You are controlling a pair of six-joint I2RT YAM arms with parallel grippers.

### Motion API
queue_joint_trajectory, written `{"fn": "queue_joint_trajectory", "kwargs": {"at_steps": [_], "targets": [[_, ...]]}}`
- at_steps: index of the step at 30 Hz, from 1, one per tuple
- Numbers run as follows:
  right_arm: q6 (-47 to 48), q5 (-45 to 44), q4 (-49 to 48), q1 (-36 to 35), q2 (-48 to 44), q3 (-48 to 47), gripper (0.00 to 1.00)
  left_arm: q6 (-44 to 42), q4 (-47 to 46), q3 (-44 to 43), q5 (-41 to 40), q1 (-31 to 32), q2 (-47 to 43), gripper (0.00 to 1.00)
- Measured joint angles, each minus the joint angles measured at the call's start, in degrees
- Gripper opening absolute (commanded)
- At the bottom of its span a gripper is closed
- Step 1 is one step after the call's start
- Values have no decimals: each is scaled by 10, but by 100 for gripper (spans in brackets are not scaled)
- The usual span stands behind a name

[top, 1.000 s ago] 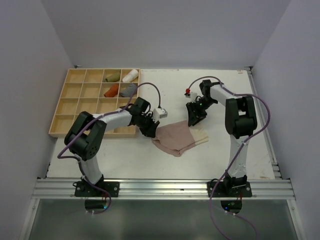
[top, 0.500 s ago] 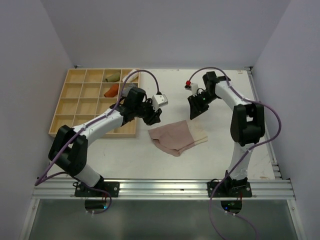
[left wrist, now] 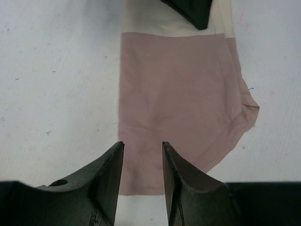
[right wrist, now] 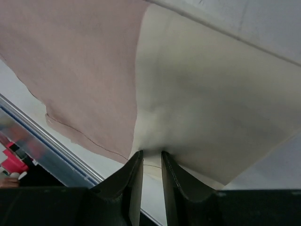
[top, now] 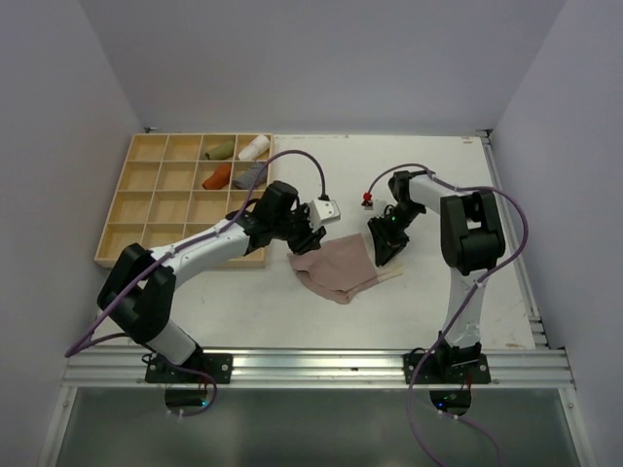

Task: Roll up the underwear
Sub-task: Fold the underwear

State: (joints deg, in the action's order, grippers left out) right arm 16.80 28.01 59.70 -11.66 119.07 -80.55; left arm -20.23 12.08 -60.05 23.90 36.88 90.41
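The pale beige-pink underwear (top: 343, 269) lies flat on the white table, with a cream band (right wrist: 211, 94) along its right edge. My left gripper (top: 304, 240) is at its left edge. In the left wrist view (left wrist: 141, 145) the jaws stand apart over the flat cloth (left wrist: 174, 94). My right gripper (top: 385, 251) is at the right edge. In the right wrist view (right wrist: 149, 153) its jaws are nearly closed, and the cream band lies flat beneath the tips. A rust-orange roll (top: 216, 177) sits in the wooden tray.
A wooden compartment tray (top: 146, 204) stands at the back left, holding olive (top: 219, 149), white (top: 255, 147) and grey (top: 251, 175) rolls beside the orange one. The metal rail (top: 311, 368) runs along the near edge. Walls close in on both sides.
Half a second ago both grippers were behind the cloth. The left is now raised over its left edge and the right has moved to its cream band.
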Motion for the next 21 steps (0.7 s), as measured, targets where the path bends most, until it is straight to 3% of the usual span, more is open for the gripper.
{"fn": "queue_joint_trajectory", "kwargs": {"at_steps": [5,9,17,21], "targets": [[-18,6,7,1,35,-68,29,-5,-1,0,-13,49,15,41],[-32,34,-48,13,11,-66,30,2,-6,-5,-27,96,43,39],[-132,90,-138,127,-241,118,28,49,-10,-90,-61,156,140,39],[-196,88,-160,120,-300,214,21,77,-6,-153,-68,170,188,38]]}}
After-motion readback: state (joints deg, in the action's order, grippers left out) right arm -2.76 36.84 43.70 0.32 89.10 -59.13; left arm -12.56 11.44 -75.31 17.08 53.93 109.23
